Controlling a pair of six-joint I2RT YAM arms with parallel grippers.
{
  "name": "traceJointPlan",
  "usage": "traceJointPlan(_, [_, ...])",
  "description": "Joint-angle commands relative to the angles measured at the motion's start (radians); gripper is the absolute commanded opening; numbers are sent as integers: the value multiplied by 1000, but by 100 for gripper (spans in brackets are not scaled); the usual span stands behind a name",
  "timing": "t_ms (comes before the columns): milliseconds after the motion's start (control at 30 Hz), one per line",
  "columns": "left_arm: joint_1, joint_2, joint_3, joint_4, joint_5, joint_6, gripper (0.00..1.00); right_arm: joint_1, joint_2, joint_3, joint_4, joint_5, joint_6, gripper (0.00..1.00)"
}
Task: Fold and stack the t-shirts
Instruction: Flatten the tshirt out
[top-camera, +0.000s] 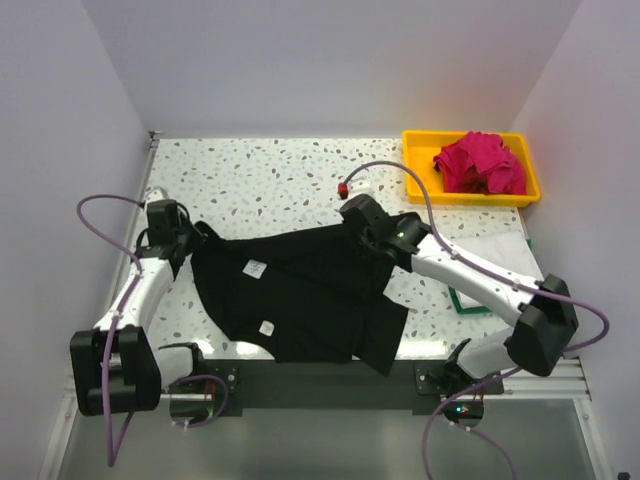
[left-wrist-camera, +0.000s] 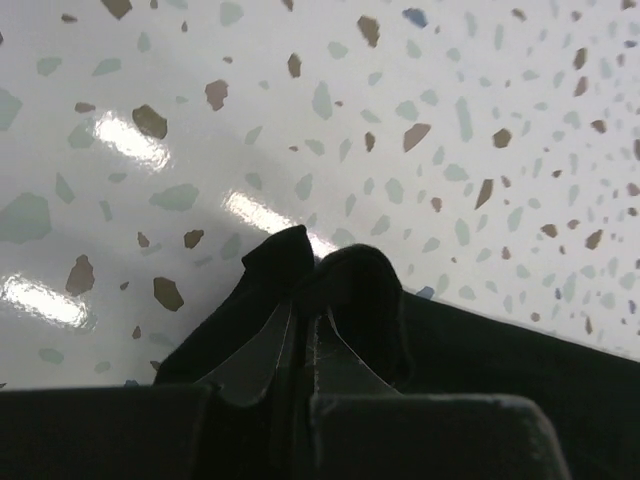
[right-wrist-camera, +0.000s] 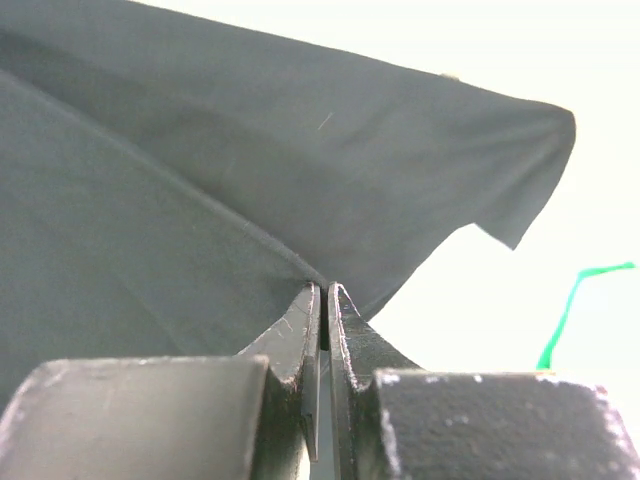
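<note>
Holding the black t-shirt (top-camera: 300, 300) spread, seemingly for folding: left gripper (top-camera: 192, 240) at 10 o'clock, right gripper (top-camera: 362, 222) at 1 o'clock, both clenched on cloth.

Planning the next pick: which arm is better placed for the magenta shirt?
Right, probably: the right gripper is nearer the magenta shirt; the left gripper is far left. Both pinch the black shirt.
</note>
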Motion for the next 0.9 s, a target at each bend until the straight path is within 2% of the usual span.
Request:
traceJointPlan(0, [8,-110,114,15,3,24,0,-13,-139,94,49,160,-74,0])
traceJointPlan(167, [7,-237,249,-52,-4,10,0,-19,-247,215,33,244,-165,0])
traceJointPlan(300, [7,-311,442,-92,19,13,0,-20,-336,319,25,232,-240,0])
traceJointPlan(367, [5,-330,567,-130,32,43,0,-20,-402,419,14,124,-260,0])
traceJointPlan(400, [5,-333,614,-131,42,44,0,-20,-402,419,2,123,-289,0])
traceJointPlan(667, [7,-365,1092,-259,43,133,0,-20,-502,718,-95,-237,-327,0])
traceJointPlan(867, [7,-394,1301,-293,82,176,0,-19,-523,881,-196,-521,-317,0])
